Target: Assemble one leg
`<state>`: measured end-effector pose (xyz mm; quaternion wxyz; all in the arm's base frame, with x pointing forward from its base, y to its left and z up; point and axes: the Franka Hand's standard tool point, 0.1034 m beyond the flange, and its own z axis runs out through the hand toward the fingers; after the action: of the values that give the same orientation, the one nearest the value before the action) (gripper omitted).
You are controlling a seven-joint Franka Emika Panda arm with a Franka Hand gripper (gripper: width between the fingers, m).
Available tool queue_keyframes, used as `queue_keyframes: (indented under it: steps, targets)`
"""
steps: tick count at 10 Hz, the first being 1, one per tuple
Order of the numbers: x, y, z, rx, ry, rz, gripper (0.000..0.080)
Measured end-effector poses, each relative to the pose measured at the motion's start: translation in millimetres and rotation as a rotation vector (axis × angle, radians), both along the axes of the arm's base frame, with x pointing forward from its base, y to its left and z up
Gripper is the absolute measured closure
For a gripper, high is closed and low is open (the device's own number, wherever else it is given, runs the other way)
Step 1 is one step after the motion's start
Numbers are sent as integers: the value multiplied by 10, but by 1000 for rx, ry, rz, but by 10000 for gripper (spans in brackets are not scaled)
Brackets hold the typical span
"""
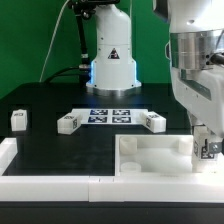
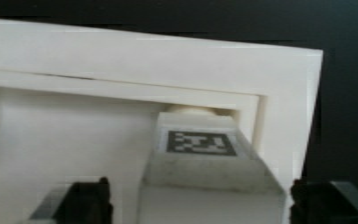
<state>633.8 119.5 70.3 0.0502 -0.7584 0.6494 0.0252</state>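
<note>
A: Exterior view: the gripper (image 1: pixel 208 147) is low at the exterior view's right, against the outer corner of the large white panel (image 1: pixel 150 157). A tagged leg (image 1: pixel 209 146) sits between its fingers.

B: Wrist view agrees. The leg (image 2: pixel 204 160) sits in the gap between the two dark fingers (image 2: pixel 91 200), tag facing the camera, its far end close to the panel's (image 2: pixel 158 70) raised rim. The jaws look partly open around it, wider apart than the block.

A: Other legs: one (image 1: pixel 19 119) well off at the exterior view's left, one (image 1: pixel 68 122) and one (image 1: pixel 153 121) flanking the marker board (image 1: pixel 110 114).

B: Risks, as judgement. Whether the leg's end is lined up with a corner hole cannot be told; the hole is hidden. Pressed off-axis, the leg could jam on the rim or twist in the grip. The panel looks unclamped, so a sideways push might slide it.
</note>
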Motion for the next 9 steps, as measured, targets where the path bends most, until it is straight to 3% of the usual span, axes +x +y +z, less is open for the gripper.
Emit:
queue_keyframes:
  steps: [1, 2, 7, 9]
  targets:
    - [-1, 3, 2, -7, -14, 148, 188]
    - [-3, 16, 2, -10, -29, 292, 162]
    - [8, -24, 12, -40, -91, 966, 150]
    - [11, -41, 13, -71, -106, 1273, 150]
